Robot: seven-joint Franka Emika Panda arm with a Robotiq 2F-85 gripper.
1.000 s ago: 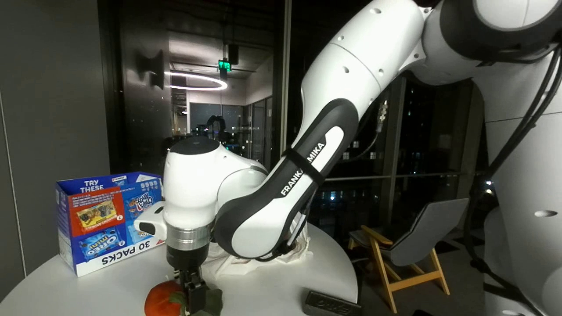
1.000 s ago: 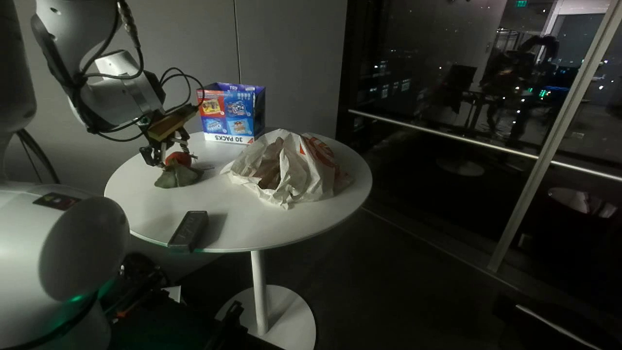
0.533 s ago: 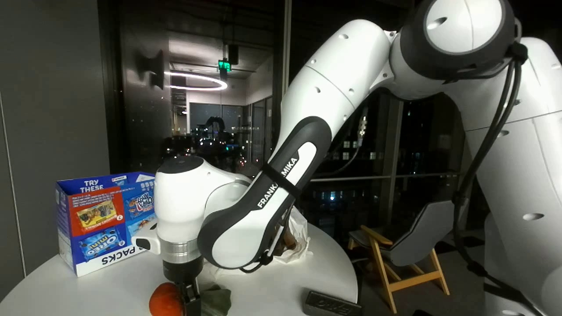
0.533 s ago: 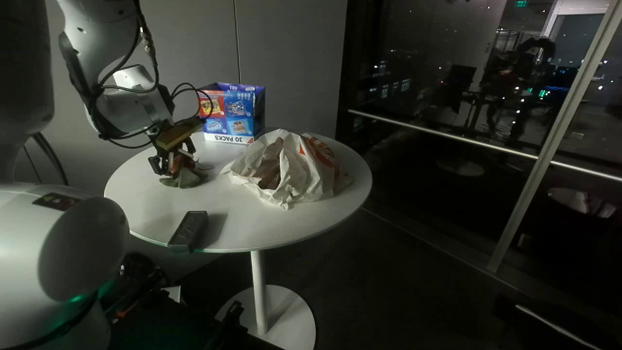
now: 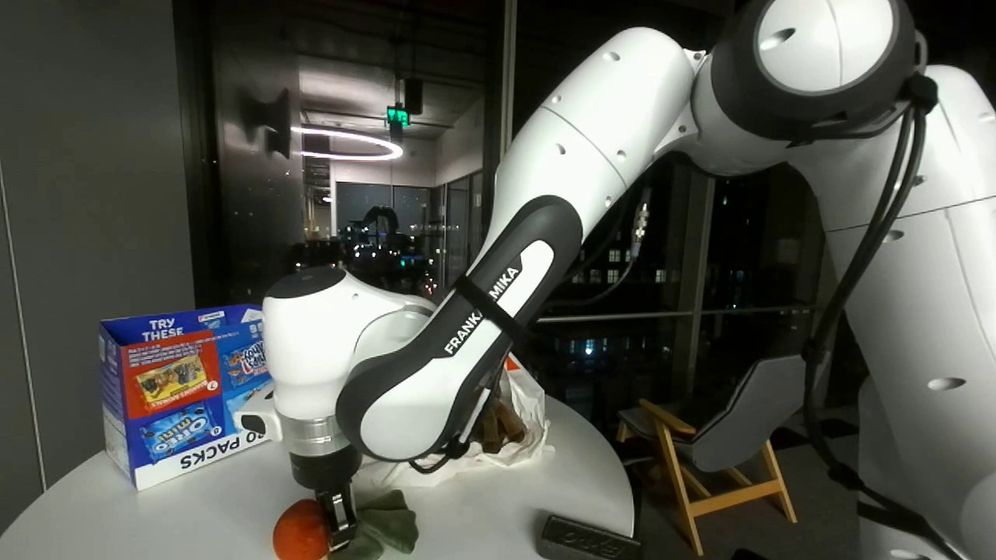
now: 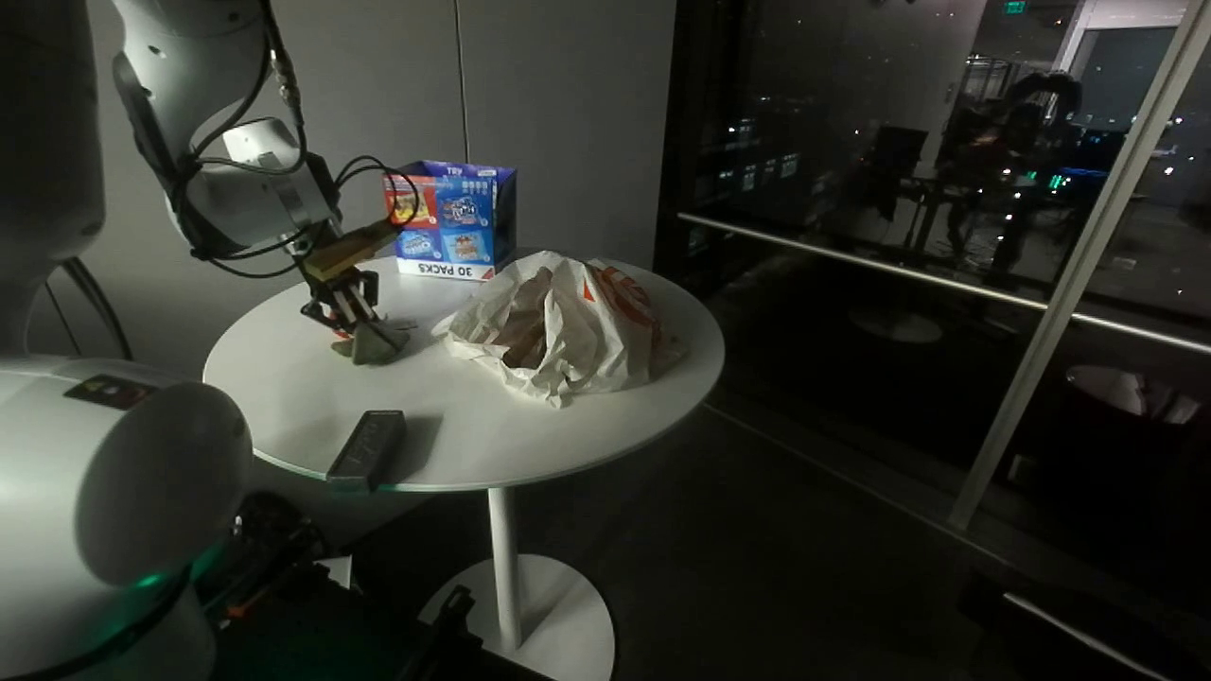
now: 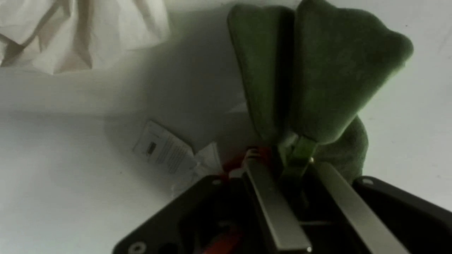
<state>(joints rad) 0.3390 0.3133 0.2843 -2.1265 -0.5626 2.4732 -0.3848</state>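
Where the arm [image 5: 583, 140] bends down over the round white table [image 5: 202, 521], in an exterior view, we find the gripper [image 5: 341, 530] at the neck of a plush toy [image 5: 301, 530], its round red-orange body on one side and its green leaves [image 5: 393, 523] on the other. We read TRY THESE and OREO Mini on the snack box [image 5: 171, 397], partly covered by the wrist. Behind the arm we make out only a portion of the crumpled white bag [image 5: 531, 404], something brown showing in it. We also see a gray lounge chair [image 5: 747, 412] with a wooden frame.

In an exterior view that takes in the table's pedestal [image 6: 506, 567], we see the bag more fully, with orange-red print. The toy's body is mostly hidden behind the gripper; its leaves fan low over the tabletop, near the bag. Whether they touch the surface we cannot tell. The dark EXPO eraser [image 6: 367, 449] lies at the rim, apart from them.

Looking along the fingers [image 7: 273, 208] in the wrist view, we see more closely that they are still closing around the toy's green stem [image 7: 300, 151], so the gripper does not yet grasp the plush toy. A printed white tag [image 7: 164, 148], too fine to read, shows beside it.
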